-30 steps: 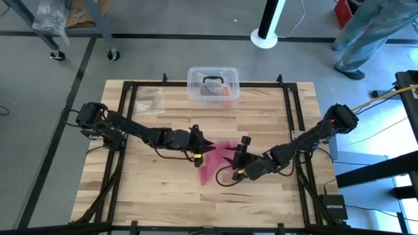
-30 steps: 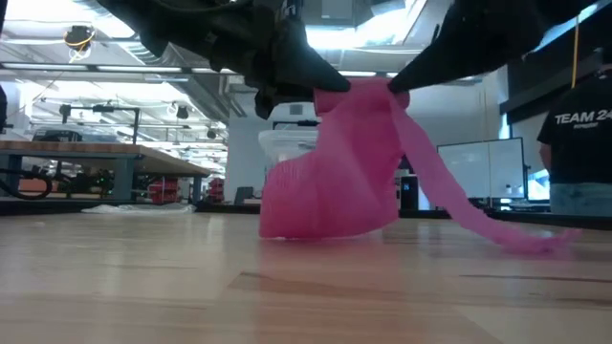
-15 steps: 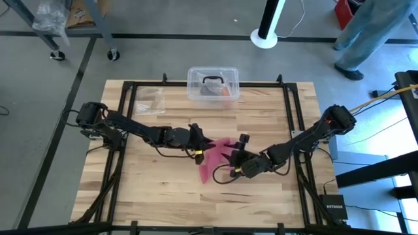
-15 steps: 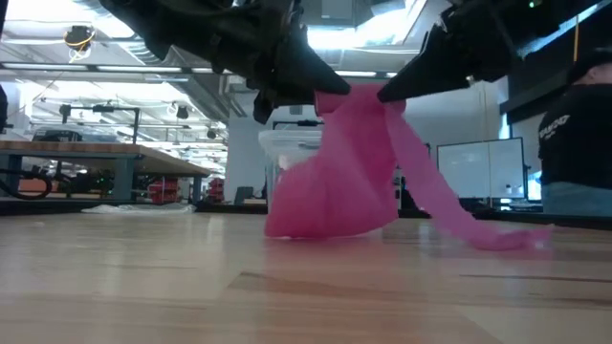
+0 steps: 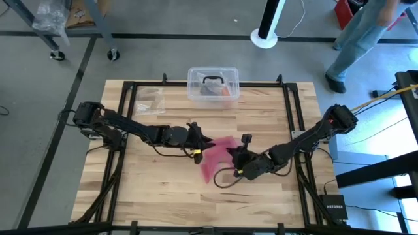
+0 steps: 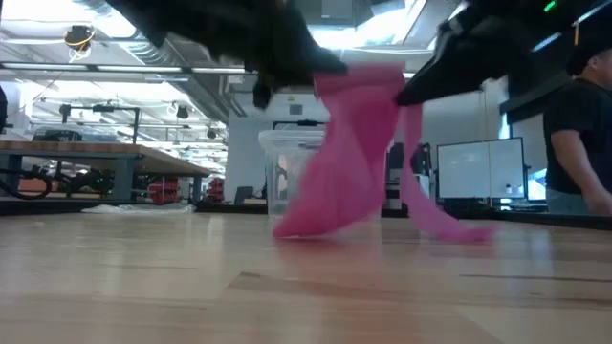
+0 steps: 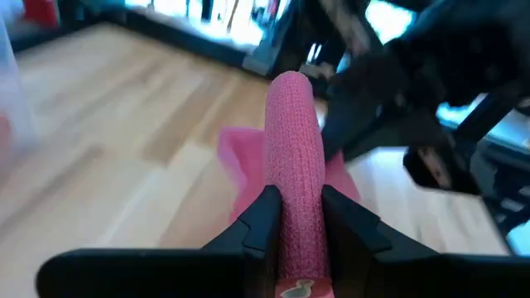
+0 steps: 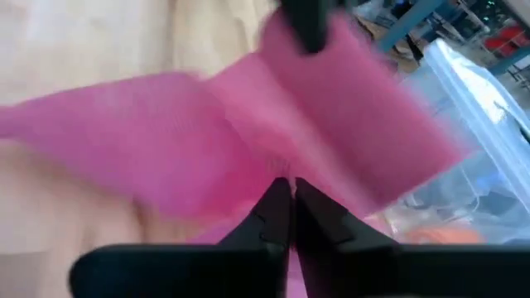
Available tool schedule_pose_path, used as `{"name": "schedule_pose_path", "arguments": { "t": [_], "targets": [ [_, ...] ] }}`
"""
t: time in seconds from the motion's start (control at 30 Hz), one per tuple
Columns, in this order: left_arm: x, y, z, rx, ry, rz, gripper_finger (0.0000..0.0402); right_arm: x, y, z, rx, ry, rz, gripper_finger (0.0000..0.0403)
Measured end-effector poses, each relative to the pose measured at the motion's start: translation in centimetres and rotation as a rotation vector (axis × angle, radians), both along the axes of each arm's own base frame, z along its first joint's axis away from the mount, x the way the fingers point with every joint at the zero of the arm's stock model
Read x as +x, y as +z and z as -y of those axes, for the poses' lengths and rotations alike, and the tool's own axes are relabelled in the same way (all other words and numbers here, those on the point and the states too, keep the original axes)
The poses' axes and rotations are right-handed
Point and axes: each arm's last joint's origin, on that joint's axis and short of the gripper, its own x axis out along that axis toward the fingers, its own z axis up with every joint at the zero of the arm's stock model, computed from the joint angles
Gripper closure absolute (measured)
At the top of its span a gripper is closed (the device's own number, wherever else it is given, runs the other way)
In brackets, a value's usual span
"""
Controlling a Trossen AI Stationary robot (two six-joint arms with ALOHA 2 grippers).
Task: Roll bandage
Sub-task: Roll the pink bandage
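Left tool (image 7: 296, 217) held the rolled end of the bandage (image 7: 295, 182), its two fingers (image 7: 258, 217) closed against either side of the pink roll, which stuck out past the tips. Gripped that way, the roll looked like the core that the loose fabric would be wound onto. Both tools hung above the tabletop (image 5: 157, 189), nearer the front edge than the clear plastic box (image 5: 213, 83).

Right tool (image 8: 292, 194) sat just beside the roll with its fingers pinched nearly together on a fold of the loose strip (the fabric spread out to either side of the tips in the right wrist view). That pinch left the strip slack and folded between and below the tools.

Seen level across the tabletop, the bandage hung from the two tools as a wide drape, its lower edge touching the wood and a narrower tail trailing off to one side on the surface. Much of the strip was judged still unwound.

Beyond the bandage stood the clear plastic box, and a small clear bag (image 5: 149, 101) lay beside the box. Past the tabletop, a person (image 6: 579, 134) in a dark shirt stood in the room.
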Motion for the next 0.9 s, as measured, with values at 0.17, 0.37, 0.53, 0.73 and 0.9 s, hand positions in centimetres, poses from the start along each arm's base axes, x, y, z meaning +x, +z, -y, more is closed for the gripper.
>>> {"name": "schedule_pose_path", "arguments": {
  "t": [0.17,0.37,0.53,0.73,0.9],
  "targets": [
    [-2.6,3.6,-0.2,0.034,0.061,0.031,0.0341,-2.5,1.8,-1.5,-0.003,0.076,-0.106,0.0395],
    [-7.3,7.0,-0.6,0.053,0.241,0.009,0.0341,-5.1,1.3,-1.8,0.066,0.102,-0.304,0.0398],
    [-10.6,7.9,-1.1,0.031,0.340,-0.049,0.0341,-6.1,0.6,-1.8,0.182,0.080,-0.445,0.0395],
    [-13.3,7.1,-1.5,-0.031,0.406,-0.188,0.0341,-6.9,0.3,-1.5,0.245,0.034,-0.548,0.0397],
    [-15.1,6.4,-1.4,-0.094,0.457,-0.281,0.0341,-7.6,0.1,-1.1,0.264,-0.009,-0.639,0.0391]
  ]
}}
